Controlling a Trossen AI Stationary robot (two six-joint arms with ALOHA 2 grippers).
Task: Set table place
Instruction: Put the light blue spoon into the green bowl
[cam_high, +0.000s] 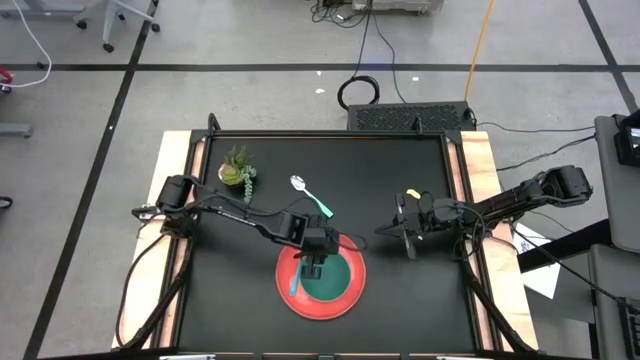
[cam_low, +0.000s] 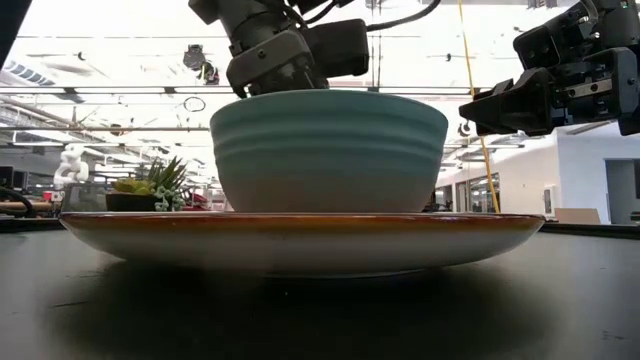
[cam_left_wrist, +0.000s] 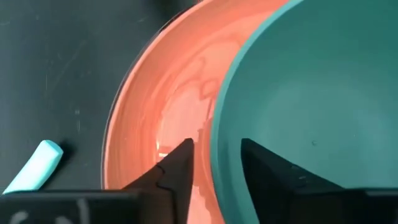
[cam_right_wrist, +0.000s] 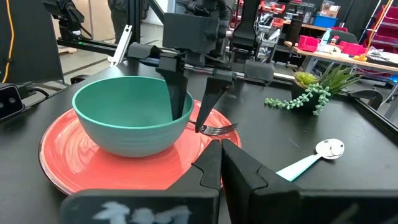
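The red plate (cam_high: 345, 300) lies near the table's (cam_high: 400, 300) near edge, and the teal bowl (cam_high: 335, 280) stands upright on it (cam_low: 330, 150). My left gripper (cam_left_wrist: 216, 163) is open and points down over the bowl's far rim. One finger (cam_right_wrist: 179, 93) is inside the bowl, the other (cam_right_wrist: 208, 106) outside, and a gap shows on each side. The fork (cam_high: 294, 280) lies at the plate's left side, its tines (cam_right_wrist: 219, 129) toward the far edge. The spoon (cam_high: 312, 197) lies on the table farther back. My right gripper (cam_high: 408, 235) is shut and empty, hovering right of the plate.
A small potted plant (cam_high: 238, 170) stands at the table's far left. Wooden strips (cam_high: 180, 170) run along the left and right sides. Bare black top lies between the plate and my right gripper and along the near edge.
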